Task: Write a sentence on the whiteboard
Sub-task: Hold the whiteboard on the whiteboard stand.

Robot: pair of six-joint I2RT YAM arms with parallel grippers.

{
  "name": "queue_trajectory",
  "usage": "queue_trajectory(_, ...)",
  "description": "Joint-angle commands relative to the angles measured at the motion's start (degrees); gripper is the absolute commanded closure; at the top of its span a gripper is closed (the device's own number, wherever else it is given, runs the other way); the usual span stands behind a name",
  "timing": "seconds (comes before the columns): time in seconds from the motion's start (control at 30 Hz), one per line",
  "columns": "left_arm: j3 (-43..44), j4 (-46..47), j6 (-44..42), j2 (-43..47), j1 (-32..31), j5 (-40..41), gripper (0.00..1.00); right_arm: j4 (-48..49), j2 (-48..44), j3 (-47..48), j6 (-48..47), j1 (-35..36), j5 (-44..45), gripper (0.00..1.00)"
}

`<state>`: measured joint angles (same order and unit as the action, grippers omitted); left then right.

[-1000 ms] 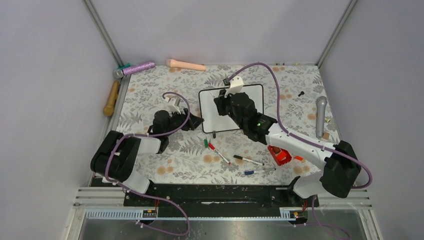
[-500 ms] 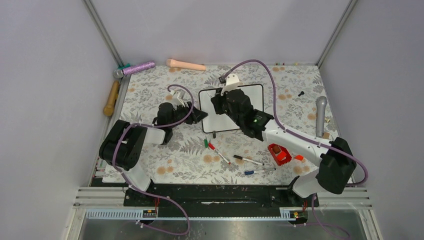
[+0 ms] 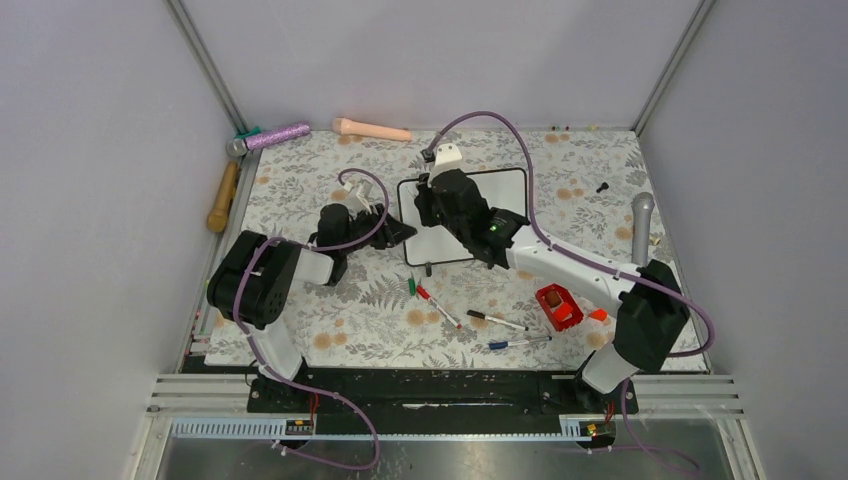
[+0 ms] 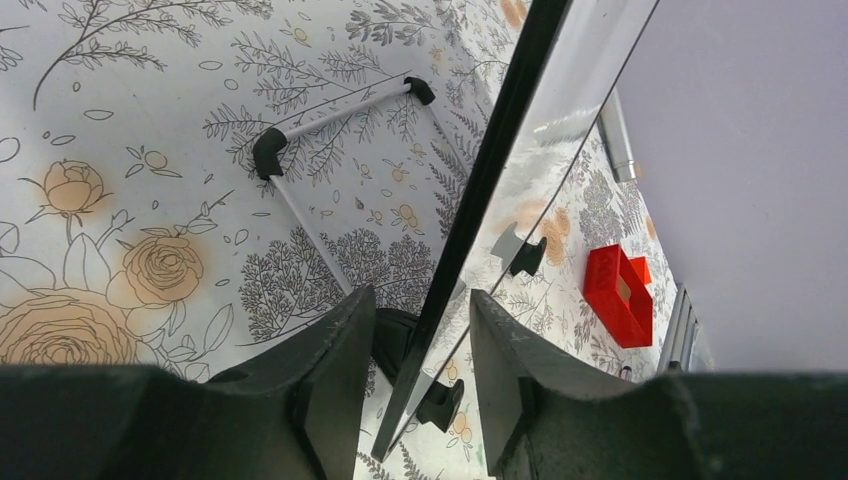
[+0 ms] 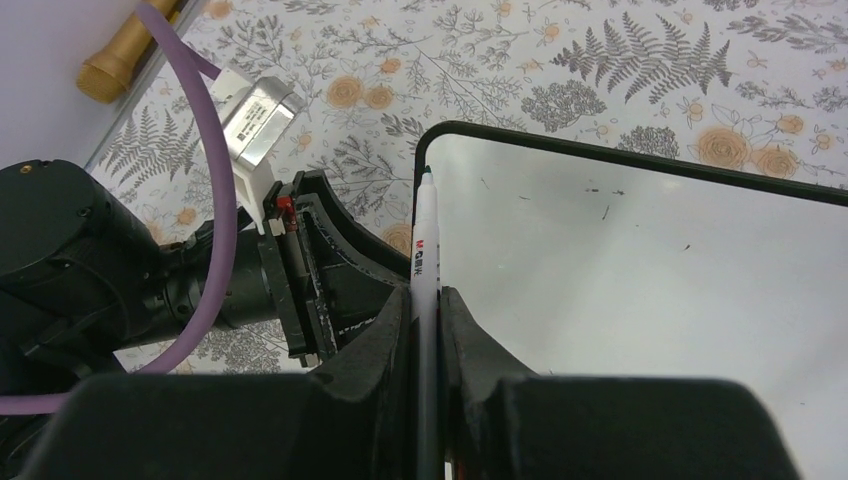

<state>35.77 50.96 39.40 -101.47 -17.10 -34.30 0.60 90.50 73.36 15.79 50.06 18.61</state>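
Observation:
The whiteboard (image 3: 505, 195) stands on the floral table; its white face (image 5: 640, 270) bears only a few dark specks. The sentence is out of view. My left gripper (image 3: 400, 232) is at the board's left edge. In the left wrist view its open jaws (image 4: 420, 350) straddle the black frame (image 4: 500, 160), with a gap on each side. My right gripper (image 5: 427, 300) is shut on a white pen (image 5: 423, 250). The pen's tip sits at the board's upper left corner.
Near the board's front lie a green cap (image 3: 412, 285), a red pen (image 3: 437, 305), a black pen (image 3: 497, 320) and a blue pen (image 3: 515, 343). A red box (image 3: 558, 307) sits to their right. A grey microphone (image 3: 641, 232) lies at the right edge, a wooden pin (image 3: 223, 197) at the left.
My left gripper has moved right onto the board's edge and its jaws have narrowed. My right gripper has barely moved, still holding the pen at the board's corner.

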Motion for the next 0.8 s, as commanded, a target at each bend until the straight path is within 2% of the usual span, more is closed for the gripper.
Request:
queue_trajectory(0.0,1.84,4.16,0.96,-1.02,0.39,-2.58,0.6,-3.66,1.7,4.15,1.55,0.74,2.23,1.0)
queue_trajectory(0.2,2.53,4.24,1.25,-2.06,0.46,-4.7,0.8,-5.23,3.38,5.71,1.95,0.74,3.42,1.0)
queue_trajectory(0.3,2.7,3.78,1.38,-2.22,0.48,-4.68,0.86,-5.37,3.71,6.06,1.88,0.72,3.68,1.0)
queue_trajectory(0.77,3.34,-0.51,-0.02,-1.97,0.43,-3.54,0.85,-5.61,4.47,7.14,0.98,0.74,6.81,1.0)
